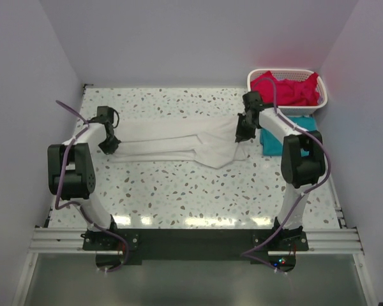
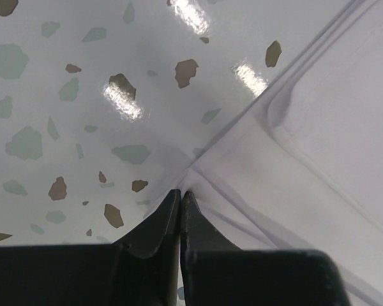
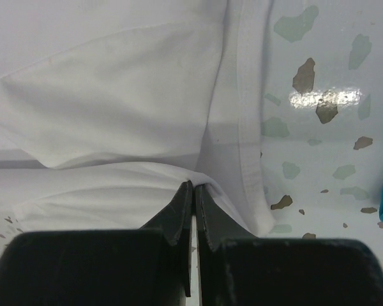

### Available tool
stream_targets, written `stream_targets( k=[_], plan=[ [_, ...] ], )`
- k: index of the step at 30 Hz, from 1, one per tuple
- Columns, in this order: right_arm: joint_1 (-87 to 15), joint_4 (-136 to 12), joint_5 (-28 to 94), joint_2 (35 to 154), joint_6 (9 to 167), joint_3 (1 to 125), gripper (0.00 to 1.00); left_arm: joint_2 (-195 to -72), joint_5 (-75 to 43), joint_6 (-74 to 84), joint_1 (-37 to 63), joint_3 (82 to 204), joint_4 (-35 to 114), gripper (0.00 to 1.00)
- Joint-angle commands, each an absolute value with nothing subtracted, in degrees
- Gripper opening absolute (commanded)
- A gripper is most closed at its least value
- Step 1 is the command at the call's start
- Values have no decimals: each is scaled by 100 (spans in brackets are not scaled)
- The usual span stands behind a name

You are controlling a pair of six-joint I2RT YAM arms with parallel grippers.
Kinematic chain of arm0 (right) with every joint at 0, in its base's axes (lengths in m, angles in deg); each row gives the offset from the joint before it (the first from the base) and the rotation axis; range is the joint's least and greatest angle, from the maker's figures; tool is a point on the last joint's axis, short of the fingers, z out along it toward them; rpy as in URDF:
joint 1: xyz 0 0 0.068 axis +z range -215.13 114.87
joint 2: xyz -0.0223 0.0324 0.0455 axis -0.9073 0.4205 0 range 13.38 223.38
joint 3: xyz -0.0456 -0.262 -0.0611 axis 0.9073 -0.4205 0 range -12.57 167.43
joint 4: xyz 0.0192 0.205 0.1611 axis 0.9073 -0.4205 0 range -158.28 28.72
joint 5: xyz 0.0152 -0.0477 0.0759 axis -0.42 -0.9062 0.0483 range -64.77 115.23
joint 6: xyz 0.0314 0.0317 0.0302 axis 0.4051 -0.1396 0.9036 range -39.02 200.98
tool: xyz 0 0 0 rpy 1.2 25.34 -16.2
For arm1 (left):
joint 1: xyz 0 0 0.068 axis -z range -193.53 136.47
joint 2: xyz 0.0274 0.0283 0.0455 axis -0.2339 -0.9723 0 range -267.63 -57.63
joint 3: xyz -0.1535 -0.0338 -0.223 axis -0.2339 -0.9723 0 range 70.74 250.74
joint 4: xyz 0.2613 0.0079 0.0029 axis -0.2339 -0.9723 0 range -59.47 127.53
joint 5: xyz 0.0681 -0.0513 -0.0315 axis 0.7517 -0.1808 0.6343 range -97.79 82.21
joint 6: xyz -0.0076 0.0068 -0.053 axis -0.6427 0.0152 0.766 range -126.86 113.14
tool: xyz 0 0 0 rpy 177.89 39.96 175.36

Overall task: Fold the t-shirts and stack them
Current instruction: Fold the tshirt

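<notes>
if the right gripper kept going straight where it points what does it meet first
Most likely the white t-shirt: the right gripper is shut on its edge, with more of its fabric straight ahead. The table probably lies just beneath.

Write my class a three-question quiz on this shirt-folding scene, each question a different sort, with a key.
1. True or false: the red-pink t-shirts lie in the white basket.
2. Fill in: the teal t-shirt lies on the robot's ___ side.
3. The left end effector and right end effector are shut on which? A teal t-shirt, B white t-shirt, C red-pink t-shirts.
Key: 1 true; 2 right; 3 B.
</notes>
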State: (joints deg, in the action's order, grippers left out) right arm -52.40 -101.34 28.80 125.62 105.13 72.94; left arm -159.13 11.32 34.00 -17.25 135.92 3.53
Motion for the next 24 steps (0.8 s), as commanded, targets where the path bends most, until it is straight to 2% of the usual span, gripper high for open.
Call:
stream_targets(
  k=[1, 17, 23, 24],
  plan=[
    [-5327, -10031, 2699, 12579, 10401, 7628, 0, -15924, 1198, 3348, -1783, 13946, 475, 0],
    [-5414, -9688, 2594, 12939, 10489, 7629, 5, -16266, 1339, 3480, -1783, 14114, 641, 4],
    [-5380, -9670, 2628, 12546, 10305, 7629, 31, -15863, 1391, 3374, -1775, 14035, 703, 32],
    [-5353, -9679, 2594, 12431, 10226, 7603, 39, -15766, 1409, 3357, -1783, 14000, 712, 44]
  ],
)
